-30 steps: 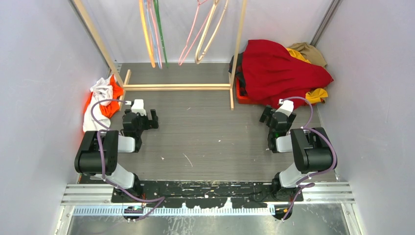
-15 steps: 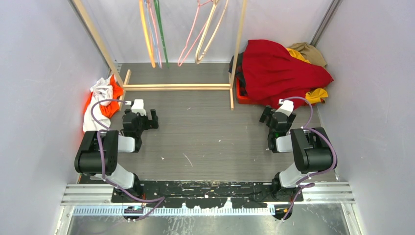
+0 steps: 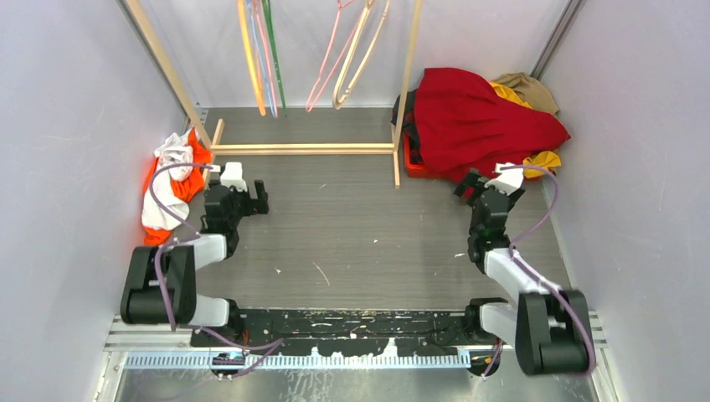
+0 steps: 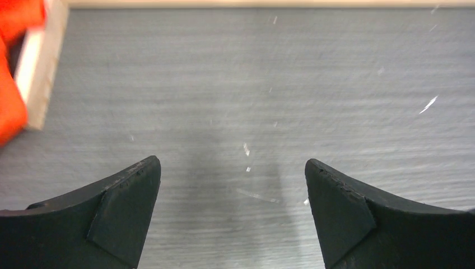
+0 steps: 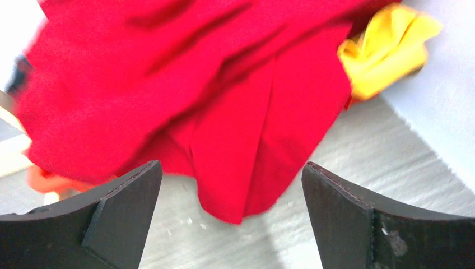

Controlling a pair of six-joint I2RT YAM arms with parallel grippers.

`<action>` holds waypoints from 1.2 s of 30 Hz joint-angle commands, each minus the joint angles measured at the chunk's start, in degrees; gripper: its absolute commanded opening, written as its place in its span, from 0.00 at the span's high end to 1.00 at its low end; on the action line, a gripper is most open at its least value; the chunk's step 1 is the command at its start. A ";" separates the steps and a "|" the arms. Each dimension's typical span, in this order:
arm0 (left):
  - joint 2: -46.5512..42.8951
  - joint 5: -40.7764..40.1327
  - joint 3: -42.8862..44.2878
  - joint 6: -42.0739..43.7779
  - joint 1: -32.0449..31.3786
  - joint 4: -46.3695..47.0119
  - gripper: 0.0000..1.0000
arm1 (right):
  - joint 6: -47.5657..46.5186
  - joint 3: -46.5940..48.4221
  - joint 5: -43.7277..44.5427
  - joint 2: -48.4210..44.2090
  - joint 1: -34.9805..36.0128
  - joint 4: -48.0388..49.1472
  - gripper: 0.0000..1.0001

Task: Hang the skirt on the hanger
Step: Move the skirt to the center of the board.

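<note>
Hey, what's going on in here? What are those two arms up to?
Two robot arms are setting out to hang a red skirt. It lies heaped at the far right of the table, and the right gripper hovers open just in front of its edge, holding nothing. The left gripper is open over bare tabletop. The cream hanger hangs untouched on the wooden rack.

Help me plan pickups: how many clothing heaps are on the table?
2. An orange-and-white heap lies by the left wall; the skirt tops a heap of yellow and tan garments at far right. Garments underneath may be hidden.
</note>
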 commanded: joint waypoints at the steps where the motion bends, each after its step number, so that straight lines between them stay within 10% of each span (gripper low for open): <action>1: -11.29 3.55 6.52 0.09 -0.32 -13.32 0.01 | 2.23 7.97 2.08 -11.57 -0.19 -18.11 0.00; 9: -28.06 4.89 11.61 -7.04 -0.49 -31.50 0.00 | 23.01 22.60 -2.67 -19.31 -0.18 -44.22 0.00; 20: -38.92 -0.41 18.87 -31.47 -1.02 -41.76 0.01 | 29.25 28.98 -9.06 -13.94 -0.35 -52.06 0.00; 27: -36.48 -1.70 19.84 -41.68 -0.26 -50.75 0.00 | 25.26 42.80 -4.52 -3.46 -0.38 -63.15 0.03; 36: -20.77 6.20 29.66 -33.81 -0.03 -60.14 0.07 | 21.99 61.98 -0.29 15.39 -0.35 -72.66 0.11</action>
